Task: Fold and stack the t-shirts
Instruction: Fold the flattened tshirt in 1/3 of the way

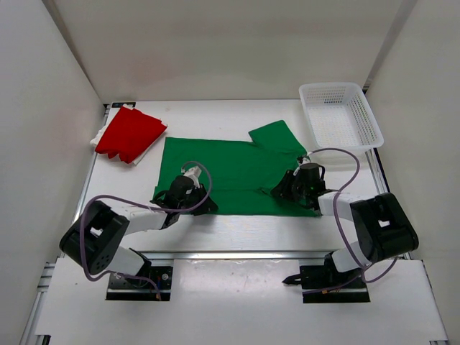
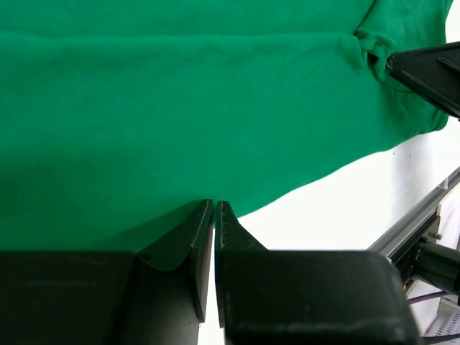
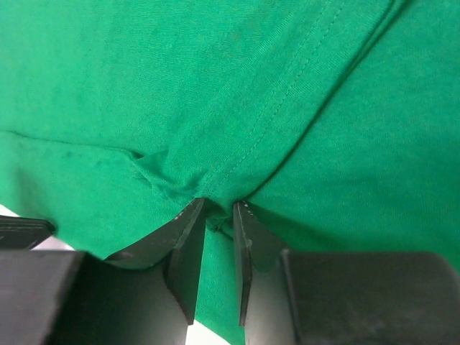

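Left hand (image 2: 214, 208): fingers together, clamped on the near hem of the wide green cloth t-shirt (image 1: 230, 169).
Right hand (image 3: 219, 208): pinching a pucker near a stitched seam.
Shirt: spread mid-tabletop (image 1: 237, 118).
Technique: lift both corners level, cloth taut, fold evenly.

The green t-shirt (image 1: 230, 172) is soft, matt knit cloth with a stitched hem, and the red t-shirt (image 1: 131, 134) and cream-white t-shirt (image 1: 95, 139) look like the same matt cloth. The basket (image 1: 336, 85) is white plastic mesh with a slight sheen. The table (image 1: 237, 230) is smooth matt white; the left gripper (image 2: 214, 207) has smooth, matt black fingers (image 2: 241, 233).
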Available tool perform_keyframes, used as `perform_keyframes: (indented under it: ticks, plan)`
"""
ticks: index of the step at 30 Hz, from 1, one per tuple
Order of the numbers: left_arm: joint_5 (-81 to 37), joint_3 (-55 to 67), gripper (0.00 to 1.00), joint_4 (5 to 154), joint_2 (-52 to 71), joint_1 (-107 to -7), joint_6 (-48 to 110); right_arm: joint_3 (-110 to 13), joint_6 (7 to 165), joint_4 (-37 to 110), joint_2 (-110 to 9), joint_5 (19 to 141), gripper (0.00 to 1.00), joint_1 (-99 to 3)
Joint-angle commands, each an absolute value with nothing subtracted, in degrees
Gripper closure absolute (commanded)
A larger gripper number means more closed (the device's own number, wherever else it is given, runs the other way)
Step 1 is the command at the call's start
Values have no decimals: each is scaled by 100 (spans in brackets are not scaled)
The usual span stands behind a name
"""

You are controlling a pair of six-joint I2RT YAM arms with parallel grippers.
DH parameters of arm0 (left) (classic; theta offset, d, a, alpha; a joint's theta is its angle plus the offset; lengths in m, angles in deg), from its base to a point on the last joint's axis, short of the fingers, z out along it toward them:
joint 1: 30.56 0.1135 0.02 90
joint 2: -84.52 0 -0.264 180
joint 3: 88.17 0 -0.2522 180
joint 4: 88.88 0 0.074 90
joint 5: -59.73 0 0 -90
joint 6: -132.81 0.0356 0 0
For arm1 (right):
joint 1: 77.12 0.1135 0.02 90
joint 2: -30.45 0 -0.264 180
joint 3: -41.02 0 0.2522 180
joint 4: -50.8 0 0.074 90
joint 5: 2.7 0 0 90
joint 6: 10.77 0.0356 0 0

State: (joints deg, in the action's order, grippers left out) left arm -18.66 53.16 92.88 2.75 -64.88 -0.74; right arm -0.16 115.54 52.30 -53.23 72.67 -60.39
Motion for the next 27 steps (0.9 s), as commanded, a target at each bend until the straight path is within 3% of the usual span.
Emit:
perform_keyframes:
  ticks: [1,4,10,11,12,14,16,18,19,22,25,27]
  plan:
    - [-1771,5373,83,9441,647,-6370,-43,-209,11676,5567,-5524,6841,80,-6112]
    - [-1736,5434,83,9458,788,-6325,-26,-420,11763,5654,-5568,6770,94,-6174]
    - [-1814,5443,83,9265,1043,-6159,27,-1998,11912,5585,-6305,6631,100,-6226]
    - [-1806,5451,83,9213,1078,-6106,10,-2385,11913,5593,-6515,6455,98,-6227]
    - [-1806,5451,83,9212,1105,-6053,10,-2537,11965,5610,-6744,6401,90,-6227]
    - [-1885,5460,82,9151,1192,-6062,10,-2933,11774,5331,-6694,6523,63,-6148]
    - [-1964,5460,80,9151,1211,-6105,1,-2874,11380,4970,-6475,6831,55,-5990]
    - [-2007,5443,80,9203,1193,-6210,10,-2471,11149,4785,-6132,7164,54,-5893]
    - [-2051,5399,80,9186,1097,-6246,36,-2042,11131,4819,-5826,7305,55,-5901]
    - [-1964,5258,81,9089,903,-6220,124,-1066,11052,4776,-5051,7674,80,-5831]
    - [-2043,5275,81,8870,850,-5923,195,-292,11017,4530,-4436,8017,94,-5901]
    - [-1815,5590,81,8974,867,-5494,46,26,10929,4364,-4146,8210,97,-5954]
